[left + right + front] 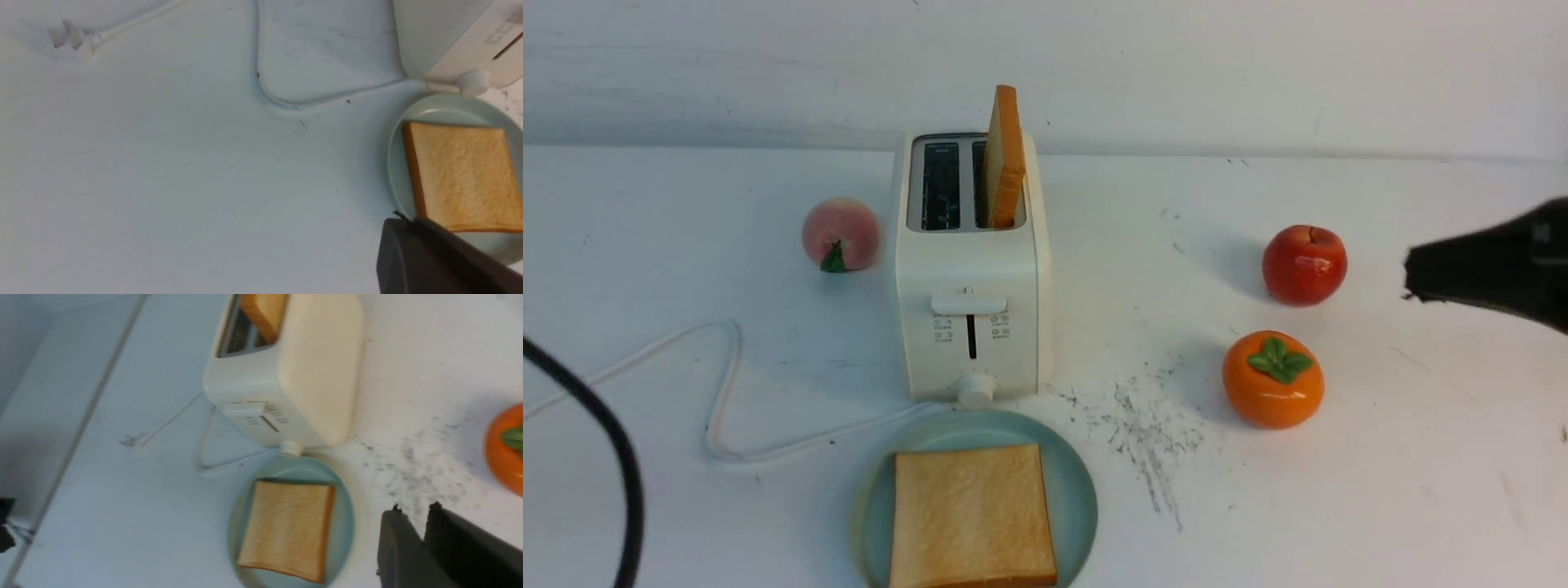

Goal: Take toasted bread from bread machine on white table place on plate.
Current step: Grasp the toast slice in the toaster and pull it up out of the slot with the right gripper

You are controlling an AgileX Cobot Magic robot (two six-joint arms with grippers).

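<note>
The cream-white bread machine (968,327) stands mid-table. One toasted slice (1005,155) stands upright in its right slot; the left slot is empty. A second slice (972,514) lies flat on the blue-green plate (1070,474) just in front of the toaster. My right gripper (1409,273) hovers at the far right, beyond the apple, empty, jaws a little apart in the right wrist view (414,507). My left gripper (408,220) is out of the front view. It is shut and empty, high above the table, left of the toast (461,171).
A peach (841,233) sits left of the toaster. A red apple (1304,264) and an orange persimmon (1272,378) sit on the right. The white cord (723,392) loops front left. Dark scratch marks (1152,425) lie right of the plate. A black cable (613,457) crosses the left edge.
</note>
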